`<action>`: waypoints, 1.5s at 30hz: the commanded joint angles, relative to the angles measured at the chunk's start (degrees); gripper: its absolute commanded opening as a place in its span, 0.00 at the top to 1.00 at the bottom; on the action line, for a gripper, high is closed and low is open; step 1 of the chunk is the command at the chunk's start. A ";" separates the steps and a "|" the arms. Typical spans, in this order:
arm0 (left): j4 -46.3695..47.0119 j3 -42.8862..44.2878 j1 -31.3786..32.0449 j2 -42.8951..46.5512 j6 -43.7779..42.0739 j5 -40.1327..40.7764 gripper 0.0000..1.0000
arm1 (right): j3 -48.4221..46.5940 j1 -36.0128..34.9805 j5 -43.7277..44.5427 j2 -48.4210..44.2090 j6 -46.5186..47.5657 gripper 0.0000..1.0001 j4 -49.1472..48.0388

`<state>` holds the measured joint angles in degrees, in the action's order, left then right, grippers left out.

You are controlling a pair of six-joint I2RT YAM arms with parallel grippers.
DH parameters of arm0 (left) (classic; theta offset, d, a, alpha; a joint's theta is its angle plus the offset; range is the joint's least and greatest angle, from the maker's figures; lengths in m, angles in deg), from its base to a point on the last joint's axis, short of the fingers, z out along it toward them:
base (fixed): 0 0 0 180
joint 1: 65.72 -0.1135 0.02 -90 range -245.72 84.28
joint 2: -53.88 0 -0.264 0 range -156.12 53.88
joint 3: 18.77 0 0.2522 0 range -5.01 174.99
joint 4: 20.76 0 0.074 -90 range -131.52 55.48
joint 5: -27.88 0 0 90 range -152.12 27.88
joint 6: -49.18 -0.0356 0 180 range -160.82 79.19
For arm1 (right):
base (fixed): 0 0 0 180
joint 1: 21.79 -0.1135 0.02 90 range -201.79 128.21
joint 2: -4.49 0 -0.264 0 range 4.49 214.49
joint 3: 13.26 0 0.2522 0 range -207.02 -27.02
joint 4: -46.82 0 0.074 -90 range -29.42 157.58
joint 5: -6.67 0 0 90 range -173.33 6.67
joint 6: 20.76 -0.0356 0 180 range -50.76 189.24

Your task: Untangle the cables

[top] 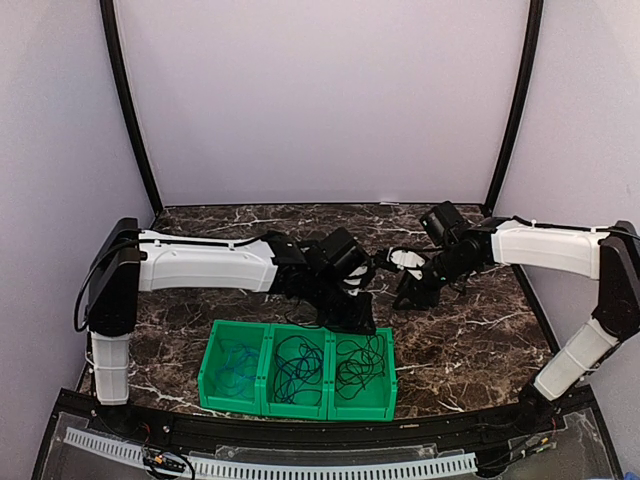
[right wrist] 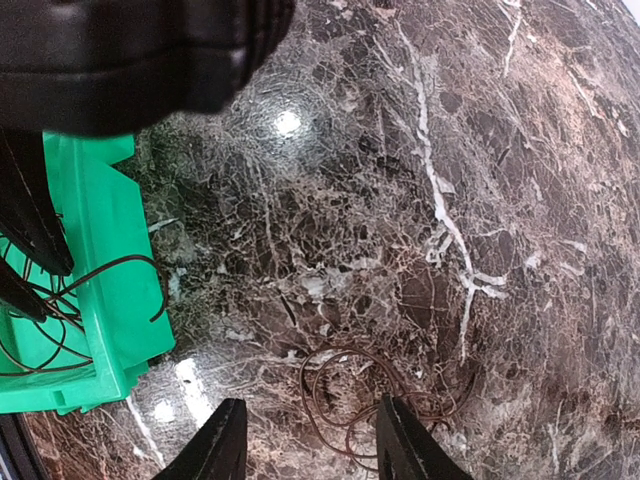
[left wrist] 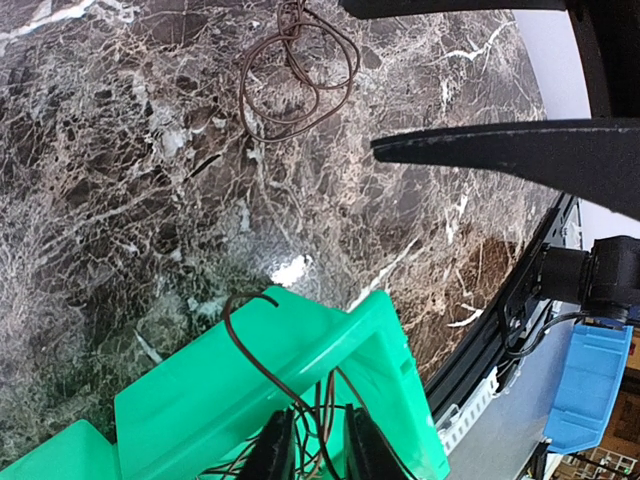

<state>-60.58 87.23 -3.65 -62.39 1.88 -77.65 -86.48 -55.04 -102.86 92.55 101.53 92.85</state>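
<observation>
**Inspection: left gripper (left wrist: 318,455) closed down, right gripper (right wrist: 310,450) open**

The left gripper's fingers (left wrist: 272,450) are drawn close, leaving only a narrow gap. Strands of the brown cable (left wrist: 250,345) are caught between them. One strand arcs up over the wall of the green bin (left wrist: 200,390). The rest of that cable lies in the bin's right-hand compartment, at whose far edge the gripper hangs.

The right gripper's jaws stand wide apart and hold nothing. A separate brown coil (right wrist: 365,400) lies flat on the marble table (right wrist: 480,150), between and just ahead of its fingers (right wrist: 215,445). Contact with the coil cannot be confirmed. The coil lies apart from the bin, beyond its far right corner. The two grippers are near each other but not touching.

In the overhead view, the bin sits at the near middle of the table. It has three compartments: a blue cable (top: 236,365) lies in the left one and a dark cable (top: 297,362) in the middle one.
</observation>
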 commanded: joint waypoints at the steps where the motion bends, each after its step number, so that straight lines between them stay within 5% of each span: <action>1: -2.31 1.63 0.34 -0.31 -0.02 -0.10 0.82 | 0.11 0.14 -1.01 -1.02 -0.16 0.54 -1.98; 9: -5.49 3.59 1.04 -0.54 -0.68 -1.81 0.78 | -0.24 0.13 -1.82 -0.69 -0.56 0.55 -2.05; 23: -9.34 4.25 2.70 0.68 -2.64 -1.39 1.00 | -0.77 0.06 -2.09 0.09 -0.90 0.56 -1.97; 45: -6.19 -11.89 8.29 15.85 -11.42 0.91 1.00 | 1.57 0.08 -1.10 -1.19 -1.16 0.56 -2.08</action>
<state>-67.16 76.68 3.56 -49.61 -5.70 -76.93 -85.91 -55.04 -104.04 92.57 101.20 91.89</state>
